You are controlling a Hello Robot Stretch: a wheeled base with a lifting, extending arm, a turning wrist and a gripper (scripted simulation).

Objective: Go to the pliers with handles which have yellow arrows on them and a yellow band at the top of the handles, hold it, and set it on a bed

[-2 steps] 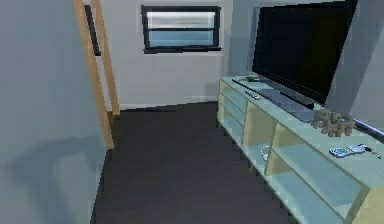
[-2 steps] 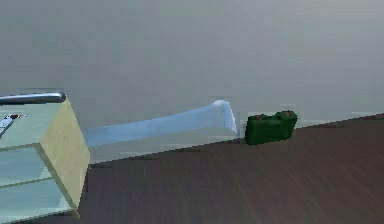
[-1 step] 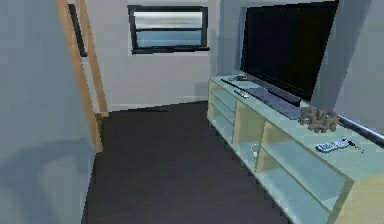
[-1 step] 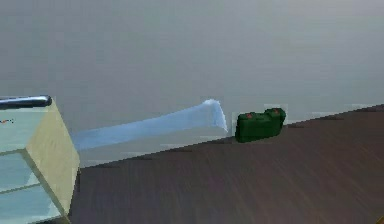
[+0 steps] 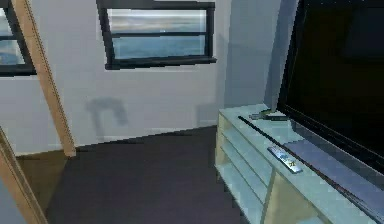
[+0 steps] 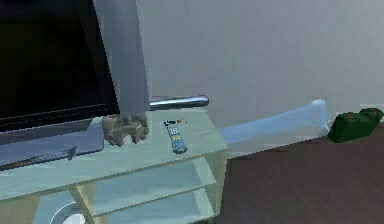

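A pale green TV stand [image 5: 238, 150] runs along the forward view's right, and its top [image 6: 200, 140] crosses the arm side view's lower left. A large dark TV [image 5: 340, 70] stands on it. A grey remote [image 5: 285, 160] lies on the stand's top in front of the screen, and another remote [image 6: 176, 137] lies near the stand's corner. A small brown lumpy thing [image 6: 125, 128] sits at the TV's [image 6: 50, 60] foot; its shape is too vague to name. A grey metal bar [image 6: 180, 102] juts out behind it.
Dark floor [image 5: 140, 180] stretches ahead to a white wall with a dark-framed window [image 5: 158, 32]. A wooden post [image 5: 48, 80] leans at the forward view's left. A green object [image 6: 356, 125] sits on the floor by the wall, next to a pale blue slanted board [image 6: 275, 125].
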